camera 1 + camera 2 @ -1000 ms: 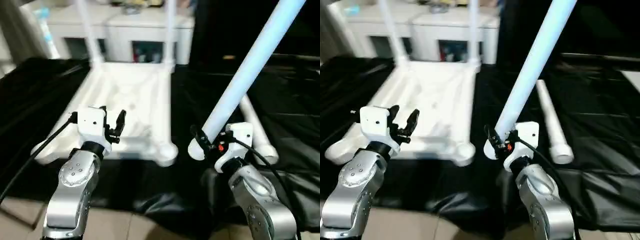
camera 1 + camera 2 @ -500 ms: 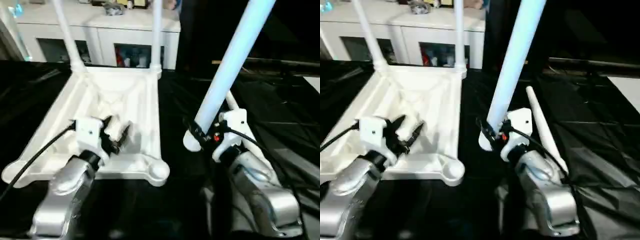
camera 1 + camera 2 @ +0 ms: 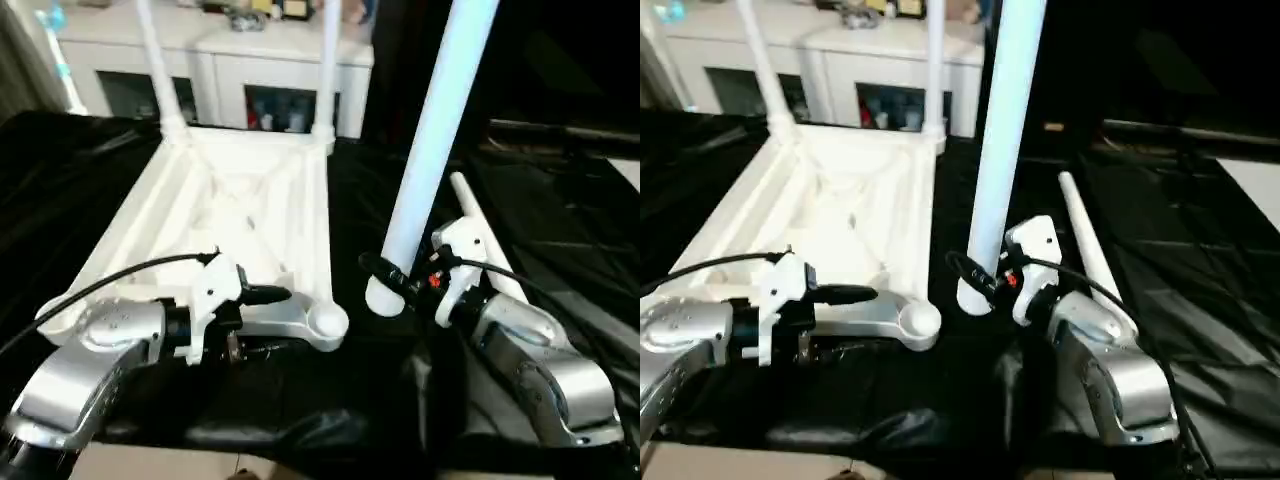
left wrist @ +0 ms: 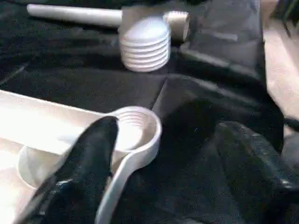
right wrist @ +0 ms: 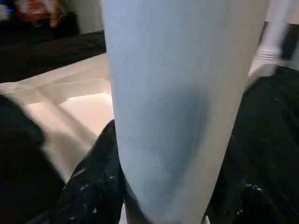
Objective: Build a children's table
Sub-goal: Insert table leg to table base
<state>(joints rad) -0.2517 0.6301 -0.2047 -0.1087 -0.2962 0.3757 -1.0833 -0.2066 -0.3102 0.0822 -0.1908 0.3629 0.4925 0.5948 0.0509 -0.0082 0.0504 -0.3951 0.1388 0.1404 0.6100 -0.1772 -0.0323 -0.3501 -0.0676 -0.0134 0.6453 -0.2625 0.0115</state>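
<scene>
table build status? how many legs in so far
Two legs stand in the far sockets of the upturned tabletop. A third leg is gripped in the right end effector, beside the empty near socket. The fourth leg lies on the black cloth.

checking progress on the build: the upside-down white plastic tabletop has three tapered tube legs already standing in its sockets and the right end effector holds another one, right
Not quite: two white tapered tube legs stand in the far sockets of the white plastic ribbed tabletop, as the left eye view shows. The right end effector does hold another leg.
</scene>
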